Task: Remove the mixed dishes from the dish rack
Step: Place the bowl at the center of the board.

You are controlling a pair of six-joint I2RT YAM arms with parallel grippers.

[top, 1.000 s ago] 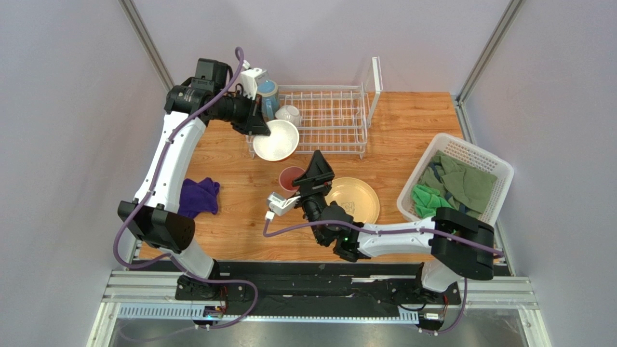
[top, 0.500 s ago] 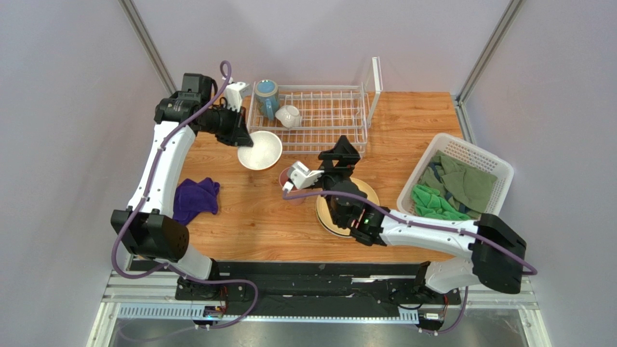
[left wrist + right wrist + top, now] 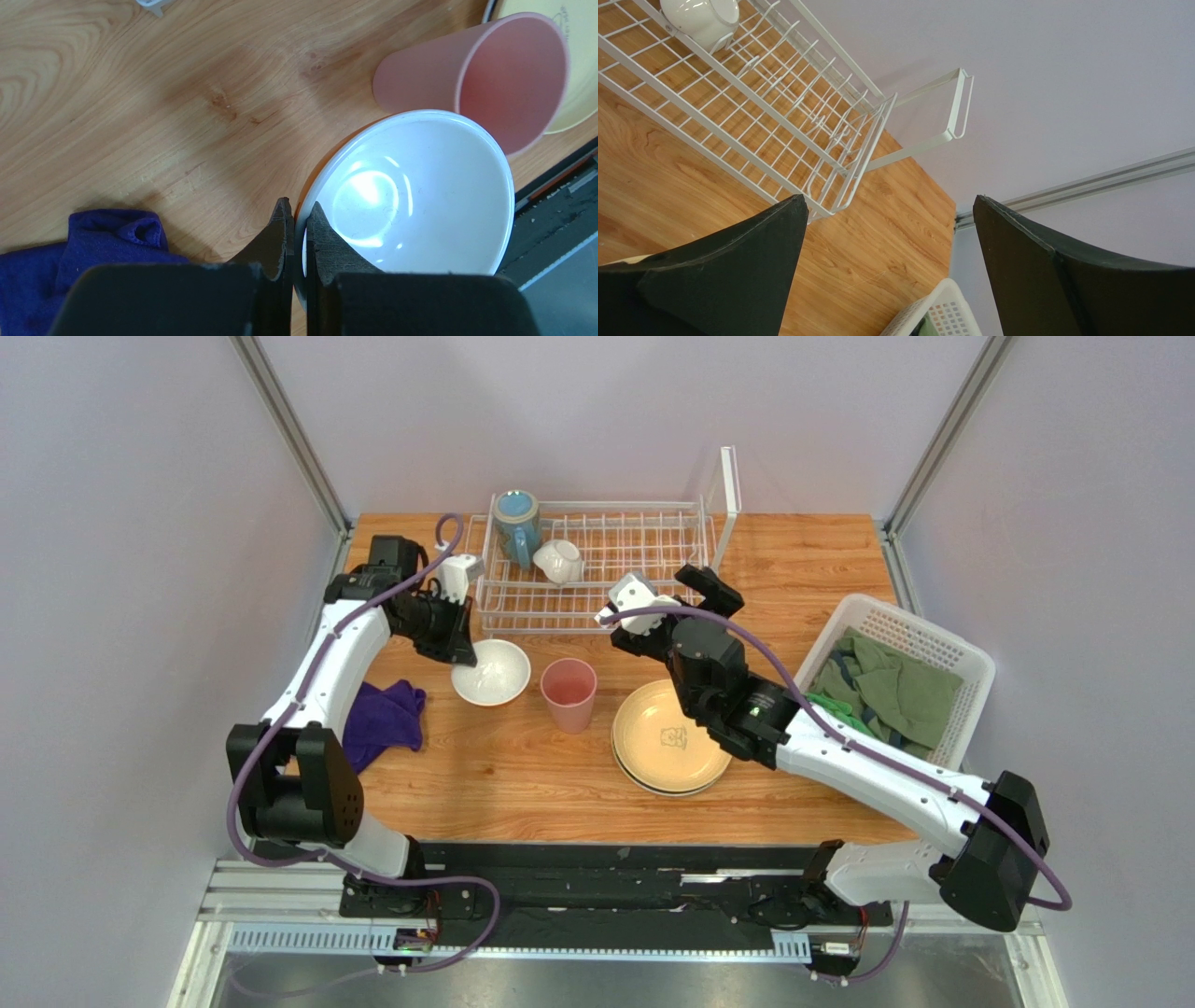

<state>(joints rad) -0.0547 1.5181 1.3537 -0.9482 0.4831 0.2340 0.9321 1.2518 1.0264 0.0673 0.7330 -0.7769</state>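
My left gripper [image 3: 460,639] [image 3: 296,211] is shut on the rim of the orange bowl [image 3: 493,672] [image 3: 414,199], white inside, which is still in the air, coming down left of the pink tumbler [image 3: 568,693] [image 3: 477,77]. The tumbler stands upright beside the cream-yellow plate [image 3: 673,738], which lies on a dark-rimmed one. The dish rack [image 3: 617,574] [image 3: 773,105] holds the blue mug [image 3: 518,525] and the small white bowl [image 3: 558,560] [image 3: 703,17] at its left end. My right gripper [image 3: 690,605] [image 3: 891,210] hovers open and empty by the rack's front right corner.
A purple cloth [image 3: 382,717] [image 3: 56,269] lies left of the bowl. The white lattice basket [image 3: 898,637] [image 3: 941,315] with green cloths [image 3: 898,693] stands at the right edge. The rack's tall upright panel [image 3: 728,497] [image 3: 952,105] rises at its right end.
My left arm carried the orange bowl from the rack's front left corner down toward the table beside the tumbler. My right arm swung up from the tumbler and plate toward the rack's right end.
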